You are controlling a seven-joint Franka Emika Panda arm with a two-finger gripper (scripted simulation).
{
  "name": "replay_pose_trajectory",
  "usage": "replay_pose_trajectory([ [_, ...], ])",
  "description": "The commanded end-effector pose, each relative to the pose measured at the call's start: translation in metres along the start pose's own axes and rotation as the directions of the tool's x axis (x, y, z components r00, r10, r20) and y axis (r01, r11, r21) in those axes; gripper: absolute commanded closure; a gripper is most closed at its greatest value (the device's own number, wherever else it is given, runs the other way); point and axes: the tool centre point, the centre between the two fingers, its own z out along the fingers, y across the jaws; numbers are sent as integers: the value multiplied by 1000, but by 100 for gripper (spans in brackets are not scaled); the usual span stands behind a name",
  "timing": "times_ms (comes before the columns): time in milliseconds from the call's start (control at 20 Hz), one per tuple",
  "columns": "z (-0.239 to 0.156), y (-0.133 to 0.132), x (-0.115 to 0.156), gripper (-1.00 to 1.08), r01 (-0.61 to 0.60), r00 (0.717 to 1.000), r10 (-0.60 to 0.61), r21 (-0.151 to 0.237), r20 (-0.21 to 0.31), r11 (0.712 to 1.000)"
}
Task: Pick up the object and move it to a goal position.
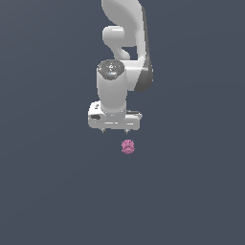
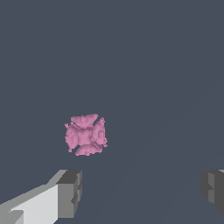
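Observation:
The object (image 1: 128,147) is a small pink bumpy ball lying on the dark grey floor, a little toward the exterior view's right of the hand and nearer the camera. The white gripper (image 1: 115,130) hangs above the floor with its two short fingertips spread wide and nothing between them. In the wrist view the object (image 2: 85,135) lies ahead of the gripper (image 2: 142,192), outside the gap between the fingers (image 2: 70,192), which stand far apart.
A flat dark grey floor (image 1: 48,191) fills both views. The white arm (image 1: 124,43) rises behind the hand toward the top of the exterior view.

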Motion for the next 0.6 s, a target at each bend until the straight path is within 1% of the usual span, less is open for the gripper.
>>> replay_pose_trajectory([
  [0,0,0,0,-92,0,1000,0,0,0,1000],
  [150,1,0,-1,-92,3,1000,-3,-4,2,1000],
  [400,4,-1,-4,-92,16,1000,-16,-25,14,1000],
  [550,4,-1,-5,-92,18,1000,-18,-31,18,999],
])
